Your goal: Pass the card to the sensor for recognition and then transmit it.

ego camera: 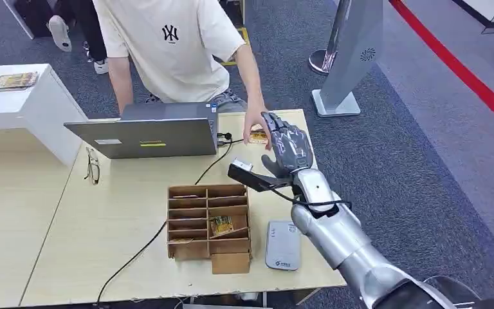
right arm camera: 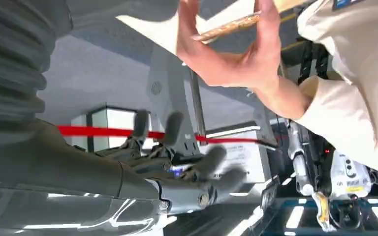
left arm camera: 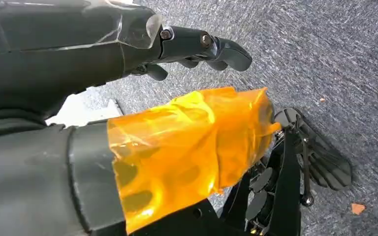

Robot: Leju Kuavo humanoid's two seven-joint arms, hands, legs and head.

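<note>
Reaching over the pale table [ego camera: 122, 257], the robot's right hand [ego camera: 287, 149] is standing fingers apart and holding nothing beside a person's hand [ego camera: 255, 127] that is gripping the card [ego camera: 258, 136] at the far edge. Nearer, a grey sensor [ego camera: 282, 245] is lying flat just beside a cardboard organizer [ego camera: 208, 226]. Behind it, a laptop [ego camera: 148, 133] is standing open. Hanging over carpet, the left hand [left arm camera: 197, 49] is curling loosely, holding nothing.

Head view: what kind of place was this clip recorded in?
Probably an indoor demo or lab space laid out like a service desk. A wooden table stands on grey carpet, bearing a laptop, a card reader and a cardboard card rack. A red barrier belt and a grey kiosk stand lie beyond.
</note>
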